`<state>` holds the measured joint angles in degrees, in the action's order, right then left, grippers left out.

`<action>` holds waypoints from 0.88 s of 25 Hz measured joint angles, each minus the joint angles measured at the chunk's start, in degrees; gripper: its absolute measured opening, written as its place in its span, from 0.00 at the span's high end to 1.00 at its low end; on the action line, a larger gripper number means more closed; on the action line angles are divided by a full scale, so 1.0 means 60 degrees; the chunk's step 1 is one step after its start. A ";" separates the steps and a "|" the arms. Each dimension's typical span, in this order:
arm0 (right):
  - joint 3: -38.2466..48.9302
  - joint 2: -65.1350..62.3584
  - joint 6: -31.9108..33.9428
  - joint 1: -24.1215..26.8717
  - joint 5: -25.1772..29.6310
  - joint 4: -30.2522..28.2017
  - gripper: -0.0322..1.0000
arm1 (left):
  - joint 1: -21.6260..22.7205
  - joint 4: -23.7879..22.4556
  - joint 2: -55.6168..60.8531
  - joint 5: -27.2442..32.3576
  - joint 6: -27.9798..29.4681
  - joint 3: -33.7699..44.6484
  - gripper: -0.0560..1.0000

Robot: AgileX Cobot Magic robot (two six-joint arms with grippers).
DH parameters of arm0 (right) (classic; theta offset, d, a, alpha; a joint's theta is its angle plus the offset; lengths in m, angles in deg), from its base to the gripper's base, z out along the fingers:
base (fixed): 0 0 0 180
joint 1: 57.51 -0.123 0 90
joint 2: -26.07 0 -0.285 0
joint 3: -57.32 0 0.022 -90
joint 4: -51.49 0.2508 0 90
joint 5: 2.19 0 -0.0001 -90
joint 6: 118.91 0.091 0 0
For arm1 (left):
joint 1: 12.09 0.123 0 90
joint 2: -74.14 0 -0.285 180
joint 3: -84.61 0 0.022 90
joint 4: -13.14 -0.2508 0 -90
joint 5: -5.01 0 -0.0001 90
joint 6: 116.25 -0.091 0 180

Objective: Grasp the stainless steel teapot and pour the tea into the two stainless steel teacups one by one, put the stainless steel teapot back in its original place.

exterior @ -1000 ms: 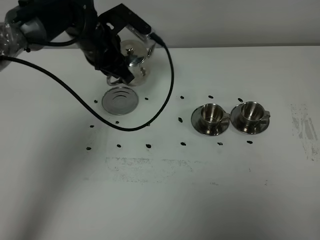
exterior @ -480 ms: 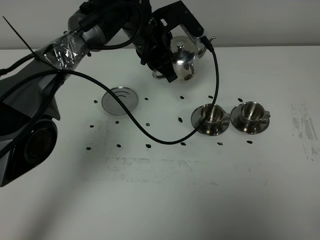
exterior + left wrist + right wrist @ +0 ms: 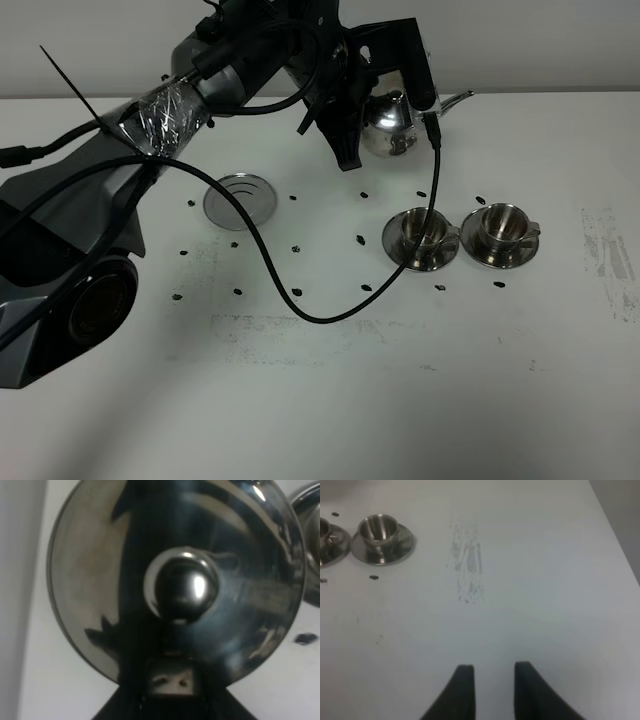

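Soft, even light falls from above on the flat white table [image 3: 560,380], which turns greyer toward the near left. The two small shiny steel cups on round saucers [image 3: 425,232] cast only faint shadows. The shiny stainless steel teapot [image 3: 392,128] carries white glare and dark reflections. In the left wrist view its domed lid [image 3: 100,580] is out of focus, with one bright glint on the round knob [image 3: 186,586]. The right wrist view is dim and soft, and the right gripper [image 3: 491,687] shows as blurred dark shapes.
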<state>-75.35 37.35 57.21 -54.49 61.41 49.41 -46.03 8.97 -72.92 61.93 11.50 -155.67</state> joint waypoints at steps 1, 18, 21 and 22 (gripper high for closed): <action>0.0000 0.0000 0.0000 0.0000 0.0000 0.0000 0.79 | -0.0020 -0.0029 0.0000 -0.0064 -0.0274 0.0000 0.77; 0.0000 0.0000 0.0000 0.0000 0.0000 0.0000 0.79 | -0.0318 -0.0227 -0.0747 -0.1476 -0.3278 0.0000 0.77; 0.0000 0.0000 0.0000 0.0000 0.0000 0.0000 0.79 | -0.0350 -0.0262 -0.0777 -0.1653 -0.3572 0.0000 0.77; 0.0000 0.0000 0.0000 0.0000 0.0000 0.0000 0.79 | -0.0372 -0.0262 -0.0795 -0.1671 -0.3699 0.0000 0.77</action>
<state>-75.35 37.35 57.21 -54.49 61.41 49.41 -48.27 7.40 -77.69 51.90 -10.70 -155.67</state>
